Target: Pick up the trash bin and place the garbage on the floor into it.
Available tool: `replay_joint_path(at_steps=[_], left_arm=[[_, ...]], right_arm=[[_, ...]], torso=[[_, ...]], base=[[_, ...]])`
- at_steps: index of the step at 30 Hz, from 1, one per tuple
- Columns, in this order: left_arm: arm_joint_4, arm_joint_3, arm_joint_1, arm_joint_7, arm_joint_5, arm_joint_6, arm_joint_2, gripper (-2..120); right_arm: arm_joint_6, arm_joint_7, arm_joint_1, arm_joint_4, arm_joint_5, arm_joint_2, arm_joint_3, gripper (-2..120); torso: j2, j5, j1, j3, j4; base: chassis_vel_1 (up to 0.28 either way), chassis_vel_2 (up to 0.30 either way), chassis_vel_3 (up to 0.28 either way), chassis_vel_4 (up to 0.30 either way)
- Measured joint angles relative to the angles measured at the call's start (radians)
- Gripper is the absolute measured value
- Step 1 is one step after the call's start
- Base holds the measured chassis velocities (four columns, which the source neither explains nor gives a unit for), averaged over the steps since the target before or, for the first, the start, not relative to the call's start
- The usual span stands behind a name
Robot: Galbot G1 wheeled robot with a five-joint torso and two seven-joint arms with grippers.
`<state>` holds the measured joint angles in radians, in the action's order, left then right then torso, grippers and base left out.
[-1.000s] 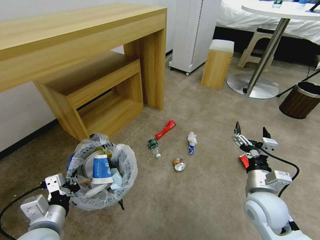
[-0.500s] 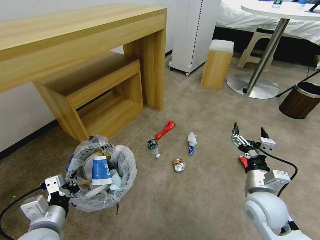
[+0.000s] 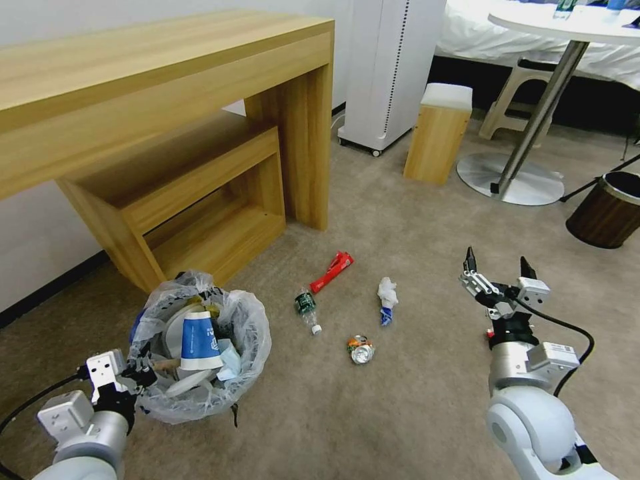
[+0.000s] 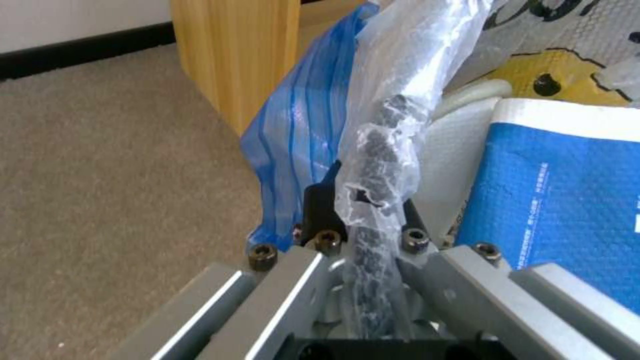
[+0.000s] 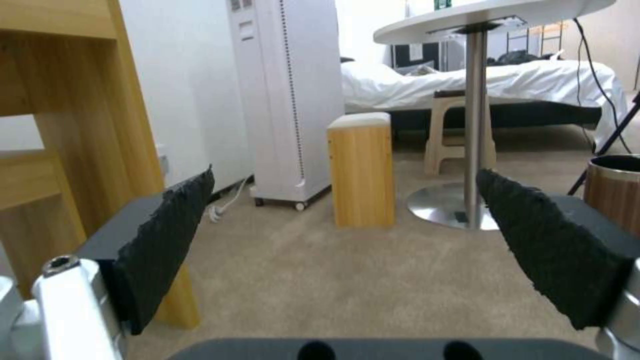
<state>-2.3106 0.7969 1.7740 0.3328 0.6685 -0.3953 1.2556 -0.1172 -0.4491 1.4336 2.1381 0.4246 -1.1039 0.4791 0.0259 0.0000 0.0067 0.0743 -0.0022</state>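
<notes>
The head camera looks steeply down and forward over the carpet (image 3: 400, 220), the left wrist camera sits pressed close against the trash bin (image 4: 380, 150) liner, and the right wrist camera faces level and low across the room, sharing the wooden stool (image 5: 360, 170) and round table (image 5: 487, 15) with the head view's upper right.

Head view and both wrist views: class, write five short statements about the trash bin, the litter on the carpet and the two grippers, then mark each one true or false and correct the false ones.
1. The left gripper is shut on the bagged rim of the trash bin. True.
2. The right gripper holds the crushed can. False: its fingers are open and empty, and the can lies on the floor.
3. A blue and white cup is in the trash bin. True.
4. The green bottle is in the trash bin. False: it lies on the floor.
5. The red packet lies on the floor beyond the green bottle. True.
</notes>
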Motion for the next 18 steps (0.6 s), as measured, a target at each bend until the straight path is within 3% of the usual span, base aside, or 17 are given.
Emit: replay_joint_path(at_steps=[10, 18], left_arm=[[0.008, -0.002, -0.003, 0.003, 0.006, -0.003, 0.002, 0], [-0.007, -0.002, 0.005, 0.014, 0.056, -0.073, -0.029, 0]], right_arm=[[-0.002, 0.0, -0.008, -0.008, 0.001, 0.01, -0.004, 100], [0.001, 0.0, -0.015, -0.008, 0.007, 0.019, -0.009, 100]], torso=[[0.0, 0.0, 0.0, 0.0, -0.0001], [0.0, 0.0001, 0.0, 0.0, -0.0001]], base=[[-0.005, 0.003, 0.006, -0.007], [0.0, 0.0, 0.0, 0.0]])
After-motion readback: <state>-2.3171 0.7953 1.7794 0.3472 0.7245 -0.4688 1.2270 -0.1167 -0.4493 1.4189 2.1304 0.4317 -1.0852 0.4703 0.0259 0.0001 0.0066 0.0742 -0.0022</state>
